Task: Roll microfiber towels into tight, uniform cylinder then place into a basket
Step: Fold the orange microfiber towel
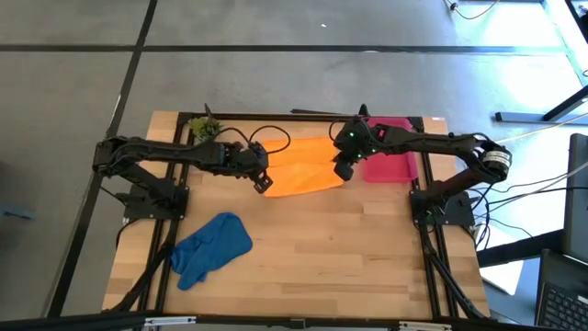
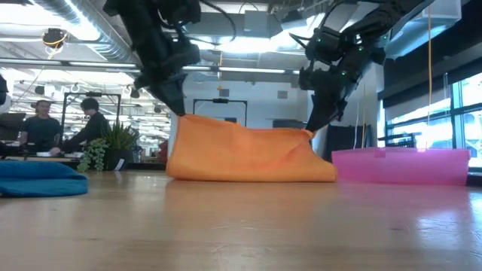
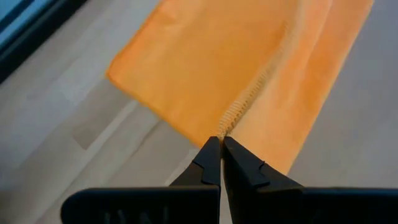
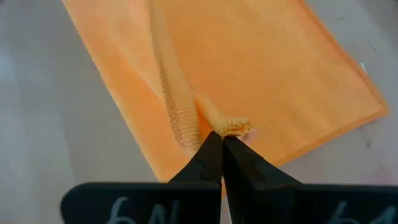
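While the blue towel (image 1: 211,248) lies apart on the table (image 1: 349,267), the left tool (image 1: 263,184) and right tool (image 1: 342,173) each pinch an edge of the orange towel (image 1: 299,167); it hangs between them.

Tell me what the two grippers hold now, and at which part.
Both hold the orange towel. The left gripper pinches its stitched hem at one end, and the right gripper pinches the hem at the other end, lifting the edge off the table.

Overhead, table-level and two close wrist views all share the orange towel (image 1: 299,166).
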Available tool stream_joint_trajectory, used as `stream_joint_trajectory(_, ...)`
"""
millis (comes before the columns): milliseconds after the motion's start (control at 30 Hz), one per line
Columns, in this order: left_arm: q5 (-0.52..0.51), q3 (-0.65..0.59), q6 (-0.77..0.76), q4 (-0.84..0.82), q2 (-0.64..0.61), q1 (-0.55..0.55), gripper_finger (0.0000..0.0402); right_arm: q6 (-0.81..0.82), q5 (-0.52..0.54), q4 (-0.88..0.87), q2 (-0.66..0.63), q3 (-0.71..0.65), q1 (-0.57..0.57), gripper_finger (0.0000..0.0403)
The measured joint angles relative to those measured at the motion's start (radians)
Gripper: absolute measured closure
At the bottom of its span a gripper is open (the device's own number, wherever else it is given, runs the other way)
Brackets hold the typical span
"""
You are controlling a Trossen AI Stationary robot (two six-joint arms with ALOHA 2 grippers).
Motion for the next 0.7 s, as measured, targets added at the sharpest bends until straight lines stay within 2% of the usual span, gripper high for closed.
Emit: stream_joint_trajectory(700, 0.002, 0.001, 0.075, 0.053, 0.058, 0.166, 0.0402, -0.074, 0.031, 0.098, 0.031, 0.001, -0.108, 0.0398)
